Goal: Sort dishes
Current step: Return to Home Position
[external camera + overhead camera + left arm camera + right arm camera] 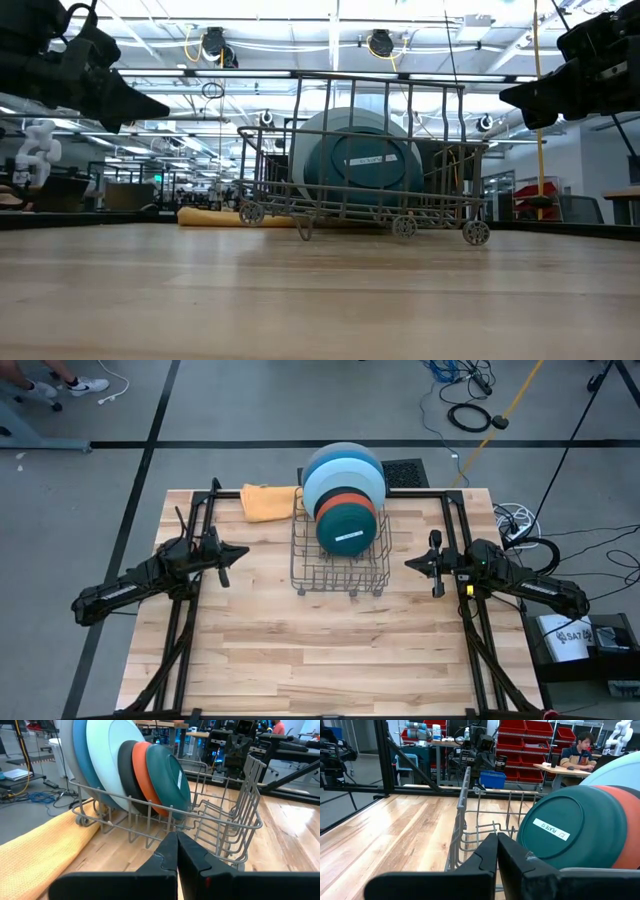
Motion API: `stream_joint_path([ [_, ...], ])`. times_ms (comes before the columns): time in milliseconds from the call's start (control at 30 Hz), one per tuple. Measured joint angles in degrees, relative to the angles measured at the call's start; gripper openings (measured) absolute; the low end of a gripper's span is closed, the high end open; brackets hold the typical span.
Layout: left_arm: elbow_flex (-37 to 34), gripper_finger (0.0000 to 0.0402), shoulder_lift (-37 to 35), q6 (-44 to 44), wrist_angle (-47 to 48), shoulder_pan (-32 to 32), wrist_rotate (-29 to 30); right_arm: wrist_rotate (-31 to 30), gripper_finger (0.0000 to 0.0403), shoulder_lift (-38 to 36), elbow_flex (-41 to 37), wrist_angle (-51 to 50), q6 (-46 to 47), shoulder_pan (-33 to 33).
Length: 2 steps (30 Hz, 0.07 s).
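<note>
Several round plates stand on edge in the wire rack [340, 565], resting in its slots at the far end. Nearest is a dark teal plate [346, 528] with a white sticker, then an orange plate [345, 502], a dark plate [125, 767], a large pale blue plate [342, 472] and a larger blue-grey one [80, 750]. In the low view the teal plate [365, 165] fronts the stack. My left gripper [240, 552] hovers shut left of the rack. My right gripper [410, 564] hovers shut to its right. Neither touches anything.
A folded orange cloth [268, 501] lies on the table just left of the rack's far end. Black frame rails [190, 530] run along both table sides. Bare wood [330, 650] stretches across the near half. A person sits at a desk beyond the table in the right wrist view.
</note>
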State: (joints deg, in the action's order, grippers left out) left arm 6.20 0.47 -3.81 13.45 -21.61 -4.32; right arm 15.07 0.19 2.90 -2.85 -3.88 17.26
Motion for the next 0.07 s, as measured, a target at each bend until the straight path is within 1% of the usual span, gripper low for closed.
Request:
stream_joint_path([
  [67, 0.0, 0.0, 0.0, 0.0, 0.0, 0.0, 0.0, 0.0, 0.0006, 0.0, 0.0, 0.0, 0.0, 0.0],
])
